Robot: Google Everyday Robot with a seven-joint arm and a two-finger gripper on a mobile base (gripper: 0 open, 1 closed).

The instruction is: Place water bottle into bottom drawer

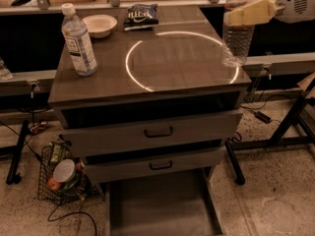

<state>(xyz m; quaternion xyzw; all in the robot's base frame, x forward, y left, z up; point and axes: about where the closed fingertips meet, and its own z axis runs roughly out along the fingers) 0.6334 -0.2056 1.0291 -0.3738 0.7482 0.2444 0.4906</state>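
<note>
The water bottle (237,36) is slim, clear and ribbed. It hangs upright in my gripper (249,11) at the top right, over the right edge of the cabinet top (162,68). The cream fingers (256,9) are shut on the bottle's upper part, and its cap is hidden. The bottom drawer (162,205) is pulled out at floor level below the cabinet front; its flat grey floor is bare. It lies well below and to the left of the bottle.
A fatter labelled bottle (78,41), a white bowl (100,24) and a dark snack bag (140,15) stand on the cabinet top. Two upper drawers (157,132) with black handles are shut. A wire basket (61,173) with cans sits left on the floor. Black table legs (290,127) stand right.
</note>
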